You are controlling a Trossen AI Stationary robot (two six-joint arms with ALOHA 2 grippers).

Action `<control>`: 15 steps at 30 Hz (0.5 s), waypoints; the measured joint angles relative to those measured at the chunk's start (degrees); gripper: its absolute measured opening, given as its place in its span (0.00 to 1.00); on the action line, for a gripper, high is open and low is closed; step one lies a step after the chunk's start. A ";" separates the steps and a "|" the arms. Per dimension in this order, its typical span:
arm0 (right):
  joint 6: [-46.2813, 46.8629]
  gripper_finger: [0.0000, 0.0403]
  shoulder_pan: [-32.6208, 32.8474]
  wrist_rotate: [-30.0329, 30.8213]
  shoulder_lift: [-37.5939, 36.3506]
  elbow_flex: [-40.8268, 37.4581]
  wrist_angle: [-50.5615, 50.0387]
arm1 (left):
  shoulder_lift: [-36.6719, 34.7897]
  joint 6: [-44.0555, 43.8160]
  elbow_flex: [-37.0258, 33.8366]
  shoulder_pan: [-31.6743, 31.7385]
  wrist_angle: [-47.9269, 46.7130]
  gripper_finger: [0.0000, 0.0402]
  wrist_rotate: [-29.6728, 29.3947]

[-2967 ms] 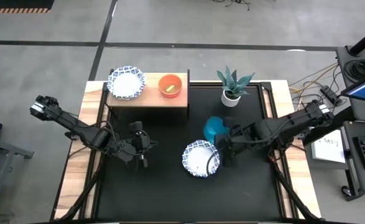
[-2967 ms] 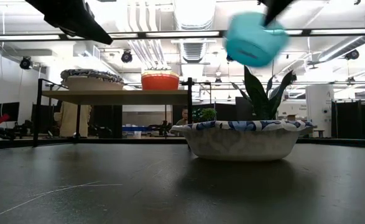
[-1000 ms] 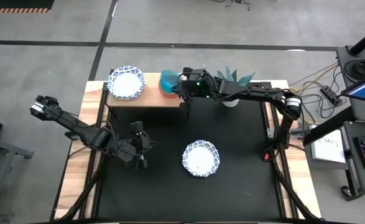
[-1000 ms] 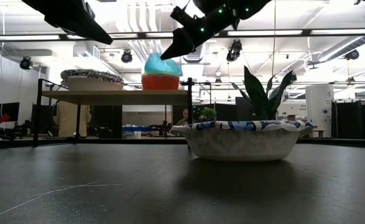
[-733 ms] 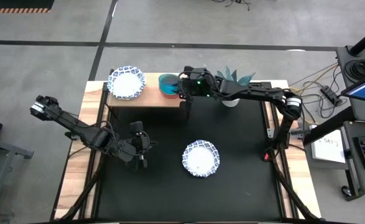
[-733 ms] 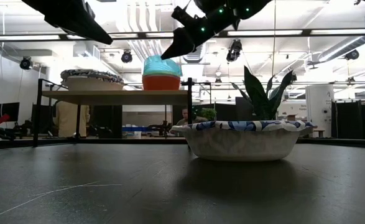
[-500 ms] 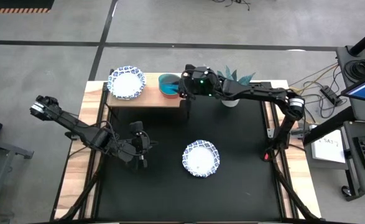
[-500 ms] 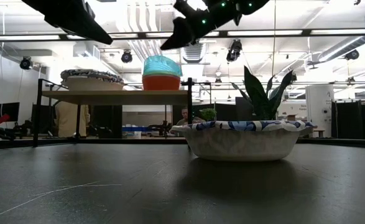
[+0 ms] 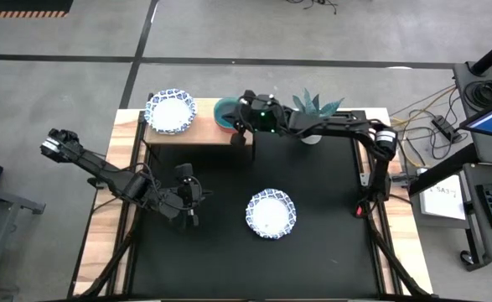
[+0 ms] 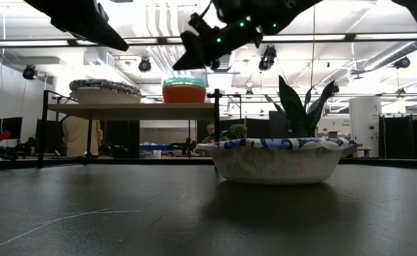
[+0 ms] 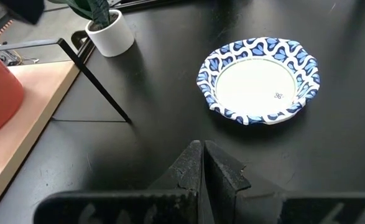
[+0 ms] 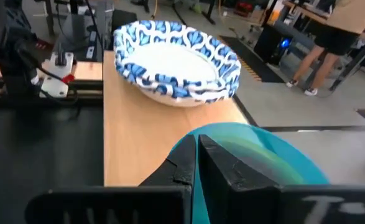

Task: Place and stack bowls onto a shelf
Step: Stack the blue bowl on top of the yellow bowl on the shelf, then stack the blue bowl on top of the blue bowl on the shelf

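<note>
The light-wood shelf (image 9: 199, 134) stands at the mat's far side. A wide white bowl with a blue rim (image 9: 171, 111) sits on its left end. The teal bowl (image 10: 185, 81) sits nested level in the red bowl (image 10: 184, 93) on the shelf's right end. My right gripper (image 9: 235, 119) is shut and hovers just over the teal bowl (image 12: 263, 146). A second wide white bowl (image 9: 271, 214) rests on the black mat. My left gripper (image 9: 190, 218) waits shut, high over the mat left of that bowl (image 11: 257, 78). My right gripper (image 12: 194, 146) has its shut fingers right above the teal bowl's rim, coming from the table's right side. The low view shows a thin gap under the fingertips (image 10: 176, 65), so I cannot tell whether they touch the bowl.
A small white pot with a green spiky plant (image 9: 314, 113) stands just right of the shelf, under the right arm. The black mat (image 9: 329, 243) covers the table's middle. A person stands in the room beyond the shelf (image 12: 337, 31).
The teal bowl, held tilted over the red bowl a second ago, was let go and now sits deeper and level inside it. My right gripper rose off the bowl, then moved toward the table's left and down over it.
</note>
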 joint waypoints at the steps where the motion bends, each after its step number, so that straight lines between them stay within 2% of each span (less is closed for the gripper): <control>1: -0.01 0.02 0.00 0.00 0.31 0.00 -0.01 | 0.00 0.01 0.00 -0.01 -0.01 0.00 0.01; 8: 0.17 0.02 0.29 0.02 -1.65 -0.02 -0.74 | 0.00 0.01 0.00 0.01 -0.11 0.00 0.01; 15: -0.43 0.02 3.11 -0.42 -8.52 -0.32 -14.21 | 0.00 -0.68 0.00 -0.02 -0.18 0.00 0.01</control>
